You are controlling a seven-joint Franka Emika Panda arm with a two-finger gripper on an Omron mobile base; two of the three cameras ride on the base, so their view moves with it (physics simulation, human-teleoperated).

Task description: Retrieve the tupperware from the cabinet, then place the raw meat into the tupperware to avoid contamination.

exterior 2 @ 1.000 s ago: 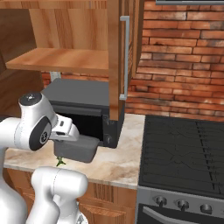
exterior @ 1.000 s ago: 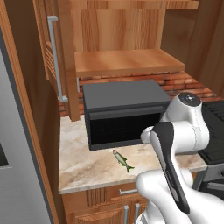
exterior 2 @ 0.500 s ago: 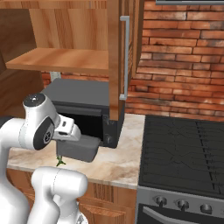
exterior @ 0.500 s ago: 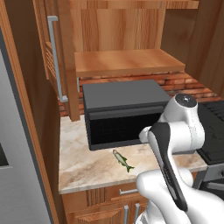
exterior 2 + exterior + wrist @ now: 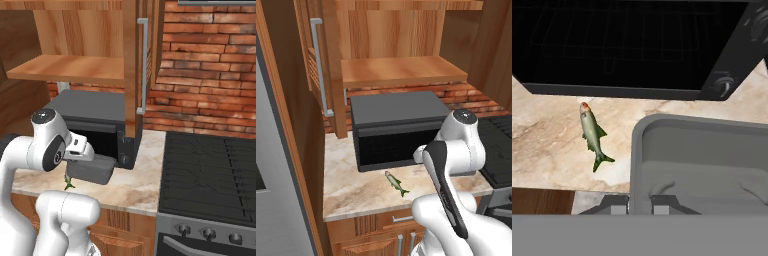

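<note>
- Tool (image 5: 640, 202): in the hand view I see my two fingertips pinched narrow on the left rim of the tupperware (image 5: 702, 165), one tip on each side of the wall.
- Tupperware (image 5: 91, 169): from the right base view I read it as a dark grey tub carried just above the bench (image 5: 135, 185), close in front of the microwave (image 5: 95, 125).
- Raw meat (image 5: 396, 183): a small fish lying flat on the marble bench, near the front of the microwave (image 5: 396, 127); in the hand view the fish (image 5: 592, 134) sits just left of the tub, apart from it, head toward the microwave.
- Cabinet (image 5: 398, 70): above the microwave, both doors swung open, its wooden shelf bare; I see the left door's long silver handle (image 5: 320, 65).
- Stove (image 5: 210, 175): black cooktop right of the bench, brick wall (image 5: 210, 70) behind.
</note>
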